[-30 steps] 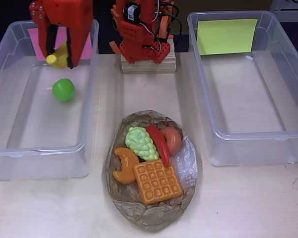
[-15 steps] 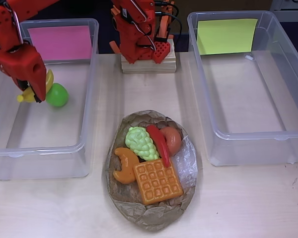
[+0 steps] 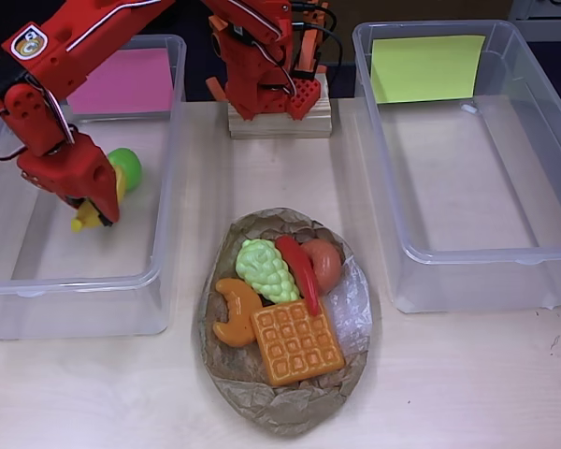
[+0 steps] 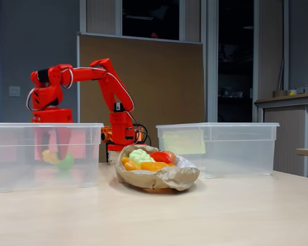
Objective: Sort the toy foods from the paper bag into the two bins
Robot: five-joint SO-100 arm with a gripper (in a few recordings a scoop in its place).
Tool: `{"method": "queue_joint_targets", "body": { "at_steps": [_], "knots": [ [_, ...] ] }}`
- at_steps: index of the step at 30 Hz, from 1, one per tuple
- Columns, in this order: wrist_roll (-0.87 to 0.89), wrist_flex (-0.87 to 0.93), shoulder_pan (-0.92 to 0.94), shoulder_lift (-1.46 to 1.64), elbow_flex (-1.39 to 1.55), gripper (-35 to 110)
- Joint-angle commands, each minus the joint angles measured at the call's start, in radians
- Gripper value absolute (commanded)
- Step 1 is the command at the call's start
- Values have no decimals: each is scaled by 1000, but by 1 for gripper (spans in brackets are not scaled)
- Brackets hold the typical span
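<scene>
Bananas (image 3: 82,221), we see, poke out yellow from the gripper (image 3: 95,211) clamped on them, low inside the left bin (image 3: 168,187), with the green apple (image 3: 126,166) just beyond, while the red arm (image 3: 84,37) reaches leftward and bends steeply down.

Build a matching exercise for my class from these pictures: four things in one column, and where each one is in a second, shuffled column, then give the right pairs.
Things:
1. green apple
2. orange waffle
3. yellow bananas
4. yellow-green note

Places:
A. on the paper bag
B. at the tip of the tool
C. loose in the left bin in the overhead view
D. at the far end of the right bin in the overhead view

Pairs: 1-C, 2-A, 3-B, 4-D
</scene>
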Motion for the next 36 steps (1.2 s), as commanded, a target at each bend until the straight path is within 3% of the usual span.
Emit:
{"method": "queue_joint_targets", "body": {
  "at_steps": [1,7,13,28,36],
  "knots": [
    [8,-15,-11,63,87,22],
    [-25,-44,-18,135,190,38],
    [-81,-31,-23,215,245,44],
    [-287,-86,-37,767,252,38],
    [-322,-92,-311,894,124,30]
  ]
}}
